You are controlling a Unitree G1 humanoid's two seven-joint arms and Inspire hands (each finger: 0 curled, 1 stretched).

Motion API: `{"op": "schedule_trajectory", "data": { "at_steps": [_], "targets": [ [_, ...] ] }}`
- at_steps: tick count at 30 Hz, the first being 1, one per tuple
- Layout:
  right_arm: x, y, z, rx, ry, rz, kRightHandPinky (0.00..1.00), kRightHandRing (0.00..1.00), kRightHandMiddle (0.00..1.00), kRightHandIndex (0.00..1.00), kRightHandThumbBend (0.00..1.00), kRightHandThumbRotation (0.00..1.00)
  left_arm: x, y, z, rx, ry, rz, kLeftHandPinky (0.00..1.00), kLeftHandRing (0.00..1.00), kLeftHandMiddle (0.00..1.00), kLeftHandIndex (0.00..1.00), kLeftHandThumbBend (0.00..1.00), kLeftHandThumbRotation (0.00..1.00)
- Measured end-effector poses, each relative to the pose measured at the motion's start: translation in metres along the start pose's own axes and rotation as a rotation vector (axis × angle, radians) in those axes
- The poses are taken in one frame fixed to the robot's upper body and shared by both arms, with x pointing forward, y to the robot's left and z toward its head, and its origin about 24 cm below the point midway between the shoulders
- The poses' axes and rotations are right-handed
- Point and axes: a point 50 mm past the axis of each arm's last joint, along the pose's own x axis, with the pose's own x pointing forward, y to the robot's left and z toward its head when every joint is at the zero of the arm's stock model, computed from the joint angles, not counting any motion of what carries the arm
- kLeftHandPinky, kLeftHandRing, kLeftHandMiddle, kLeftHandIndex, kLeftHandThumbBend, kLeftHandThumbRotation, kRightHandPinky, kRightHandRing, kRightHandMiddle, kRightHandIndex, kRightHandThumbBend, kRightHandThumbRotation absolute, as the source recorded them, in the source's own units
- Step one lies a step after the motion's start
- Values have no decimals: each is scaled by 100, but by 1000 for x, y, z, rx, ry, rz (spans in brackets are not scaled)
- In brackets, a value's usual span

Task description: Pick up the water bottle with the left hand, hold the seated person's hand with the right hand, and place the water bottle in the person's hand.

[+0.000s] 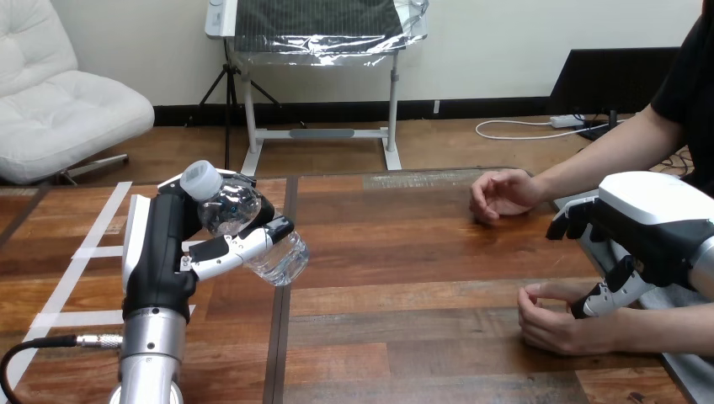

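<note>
Head view: left hand (168,252) clasps the tilted water bottle (253,223) above the bench (404,278), ready for handover; right hand (644,240) is held open over the person's nearer hand (560,326), not gripping it.

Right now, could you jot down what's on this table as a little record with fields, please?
bottle: water bottle, clear, white cap, tilted, lifted off the table
held by: left robot hand, fingers curled round it
right robot hand: over the person's near hand, fingers open, not gripping it
person's far hand: on the table, loosely curled, apart from the bottle
handover: not yet done
</note>
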Motion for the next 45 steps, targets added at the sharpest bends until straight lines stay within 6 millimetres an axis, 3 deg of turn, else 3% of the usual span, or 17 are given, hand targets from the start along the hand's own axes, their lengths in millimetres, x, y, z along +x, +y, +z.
{"op": "schedule_trajectory", "data": {
  "at_steps": [45],
  "targets": [
    [6,16,-11,3,74,119,68,78,82,80,73,0,1,-1,0,10,6,-3,44,43,45,48,67,0]
  ]
}}
